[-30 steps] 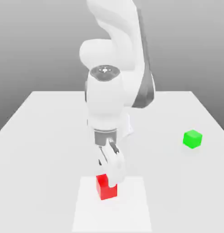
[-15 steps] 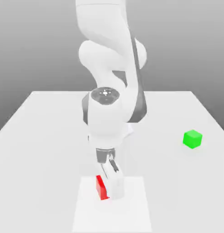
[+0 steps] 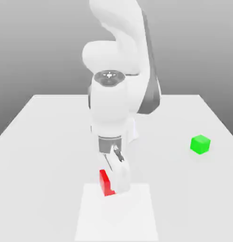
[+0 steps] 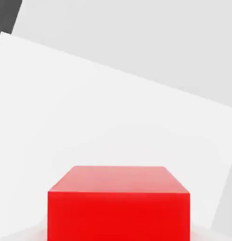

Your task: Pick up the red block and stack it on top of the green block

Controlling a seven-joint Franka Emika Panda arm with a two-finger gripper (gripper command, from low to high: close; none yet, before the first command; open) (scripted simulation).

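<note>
The red block (image 3: 105, 183) hangs a little above the table near the front, partly hidden behind my white fingers (image 3: 120, 178). My gripper (image 3: 113, 188) points straight down and is shut on the red block. In the hand view the red block (image 4: 118, 202) sits close under the camera, with the white mat below it. The green block (image 3: 200, 144) rests on the table well off to the exterior view's right, apart from the arm.
A lighter white square mat (image 3: 132, 217) lies on the grey table (image 3: 42, 137) directly under the held block, also seen as the mat (image 4: 89, 117) in the hand view. The arm's bulky white body (image 3: 111, 104) rises over the table's middle.
The fingers went down around the red block and shut on it. The arm has since risen, and the block has come up off the mat with it.
</note>
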